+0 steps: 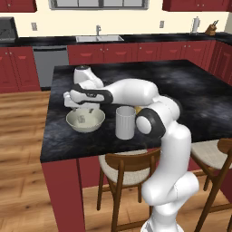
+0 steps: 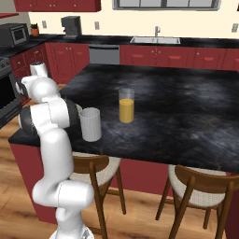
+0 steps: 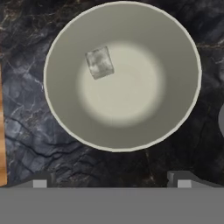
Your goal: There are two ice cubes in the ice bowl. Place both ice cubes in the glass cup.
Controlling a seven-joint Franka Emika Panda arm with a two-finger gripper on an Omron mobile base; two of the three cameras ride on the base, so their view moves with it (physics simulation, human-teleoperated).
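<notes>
Centrally in the left base view, the black marble island counter [image 1: 190, 90] carries the ice bowl [image 1: 85, 120] at centre left, with the glass cup [image 1: 125, 122] just beside it on the right. One ice cube [image 3: 99, 62] rests upper left inside the bowl. The gripper [image 3: 112, 180] hovers above, fingertips [image 3: 40, 181] spread wide, holding nothing.

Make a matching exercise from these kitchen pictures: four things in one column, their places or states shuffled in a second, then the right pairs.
1. ice cube
2. ice bowl
3. glass cup
4. glass with orange liquid

A. holds an orange drink
B. lies in the bowl, off its centre
C. under the gripper
D. tall, frosted, upright beside the bowl

Pairs: 1-B, 2-C, 3-D, 4-A
</notes>
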